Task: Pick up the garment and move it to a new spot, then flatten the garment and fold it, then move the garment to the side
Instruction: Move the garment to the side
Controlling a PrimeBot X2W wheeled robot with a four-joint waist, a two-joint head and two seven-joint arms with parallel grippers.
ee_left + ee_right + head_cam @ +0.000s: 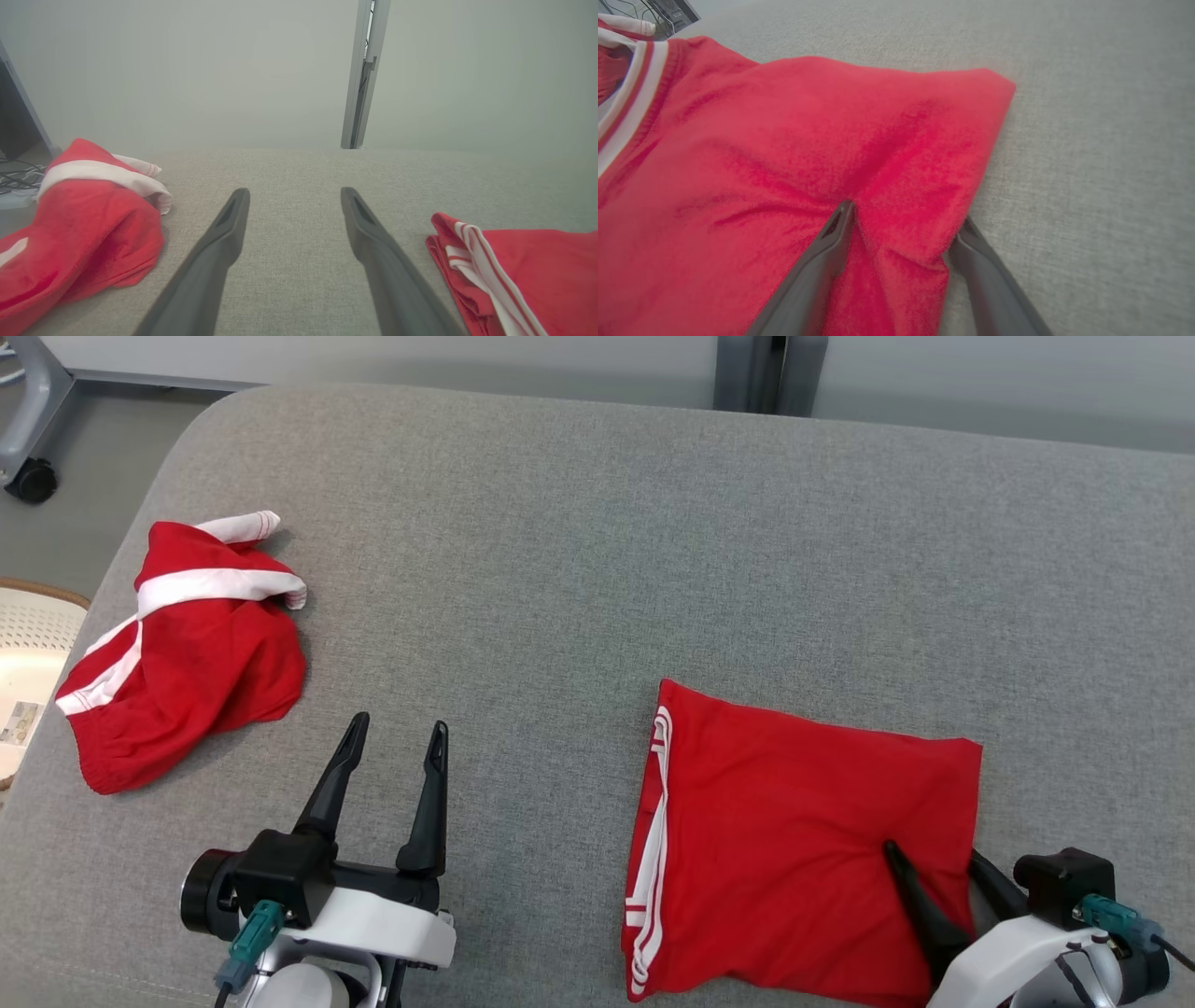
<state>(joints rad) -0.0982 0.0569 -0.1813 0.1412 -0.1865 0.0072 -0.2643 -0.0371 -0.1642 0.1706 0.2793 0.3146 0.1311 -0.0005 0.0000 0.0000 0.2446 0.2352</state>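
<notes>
On grey fabric-covered bench (597,523), folded red garment with white side stripes (794,821) lies flat, front right. There, right end effector (932,852) released, fingers spread, straddling raised ridge of cloth near garment's right edge: one finger on top of fabric, other at edge beside it. Toward front left, left end effector (400,724) released over bare bench, between folded garment and crumpled red-and-white garment (187,653) at bench's left edge.

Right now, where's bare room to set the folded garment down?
Free: the grey cushion's far strip, and the middle between the crumpled red garment and folded red garment, around the left hand. Crowded: near right, where the open right hand straddles the folded garment's edge.
</notes>
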